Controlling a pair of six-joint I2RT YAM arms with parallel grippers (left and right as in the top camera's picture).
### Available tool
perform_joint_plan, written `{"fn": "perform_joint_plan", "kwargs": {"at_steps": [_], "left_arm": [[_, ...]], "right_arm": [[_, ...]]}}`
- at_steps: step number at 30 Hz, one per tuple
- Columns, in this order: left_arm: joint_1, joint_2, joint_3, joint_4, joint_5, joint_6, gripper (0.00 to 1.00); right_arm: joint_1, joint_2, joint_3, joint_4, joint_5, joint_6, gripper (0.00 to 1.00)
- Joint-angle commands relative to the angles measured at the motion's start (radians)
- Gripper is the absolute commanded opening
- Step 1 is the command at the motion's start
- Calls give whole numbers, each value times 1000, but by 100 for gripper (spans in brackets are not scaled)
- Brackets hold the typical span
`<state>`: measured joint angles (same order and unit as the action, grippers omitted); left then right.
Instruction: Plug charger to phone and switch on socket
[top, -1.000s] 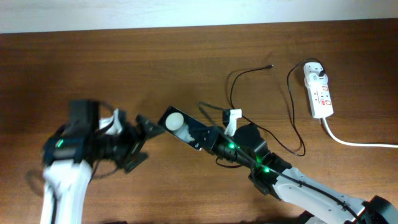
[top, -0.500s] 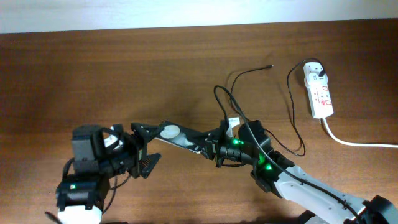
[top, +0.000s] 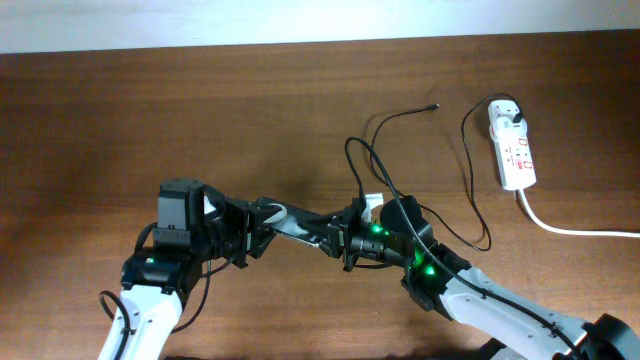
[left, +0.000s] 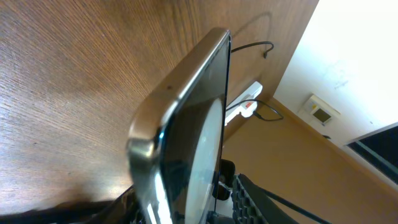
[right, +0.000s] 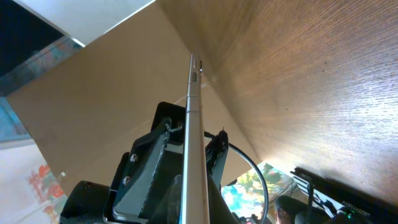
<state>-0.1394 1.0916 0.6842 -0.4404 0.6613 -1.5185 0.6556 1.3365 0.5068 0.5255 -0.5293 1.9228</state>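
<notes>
Grips the phone (top: 297, 226) with the right claw while the left closes around it. Has one short end between the still open jaws of the left claw (top: 252, 232) and pinches the other short end tight in the right claw (top: 336, 241), jaws narrowed down to the phone's thickness. Holds it bridged between the two claws and tilted steeply, so that it shows from overhead only as a narrow dark strip over the table (top: 200, 120). Keeps the lower edge clear of the wood. Looks along the glossy face with a pale round reflection from the left wrist, and straight down the slim metal edge from the right wrist.

Finds the charger (top: 469, 170) lying loose behind and to the right of the right claw, apart from it, with its connector tip (top: 435, 105) free and well away from both claws. Shows the white plug (top: 509, 113) seated in the far end of the socket (top: 514, 152), well apart from the right claw, with a thick white cord (top: 575, 229) trailing off the near end. Cannot make out the switch position.
</notes>
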Motion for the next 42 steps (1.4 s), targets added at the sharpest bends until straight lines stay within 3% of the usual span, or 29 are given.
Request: {"fn": "perform_joint_plan", "kwargs": {"at_steps": [1,4,5,8,11,14,15,18,20,21,22,24,25,30,33,36,38,42], "left_arm": [[-25,6,1,25,-4,-29,38],[-66,6,1,40,-38,-64,34],[-79,6,1,46,-41,-64,28],[-80,6,1,47,-56,-64,20],[-80,6,1,47,-92,-64,0],[-80,6,1,69,-114,-64,0],[-80,6,1,101,-121,-63,0],[-80,6,1,118,-238,15,0],[-79,6,1,187,-318,221,0],[-57,6,4,213,-312,332,0],[-28,6,6,211,-286,391,0],[48,12,6,208,-161,437,0],[100,35,7,209,-27,467,0],[119,265,7,161,470,712,0],[115,382,6,156,713,886,0],[113,397,6,124,723,906,0],[88,397,6,124,715,906,0],[68,397,6,125,700,906,0]], "right_arm": [[6,-8,20,17,37,50,4],[7,-8,20,18,40,52,4],[7,-8,20,18,41,62,4],[7,-8,20,18,39,76,4],[7,-8,20,18,18,76,4],[7,-8,20,18,10,75,6],[7,-8,20,14,10,74,21],[5,-8,20,-71,14,37,45],[5,-8,20,-220,74,-107,62],[3,-8,20,-304,116,-252,66],[-9,-8,20,-363,135,-419,66],[-32,-8,20,-446,154,-567,70],[-60,-8,20,-537,161,-620,72],[-122,-8,20,-934,184,-633,76],[-122,-8,20,-1038,216,-677,79],[-178,-41,35,-1025,227,-979,75],[-253,-154,42,-1024,228,-1107,73],[-386,-413,42,-1091,231,-1194,74]]}}
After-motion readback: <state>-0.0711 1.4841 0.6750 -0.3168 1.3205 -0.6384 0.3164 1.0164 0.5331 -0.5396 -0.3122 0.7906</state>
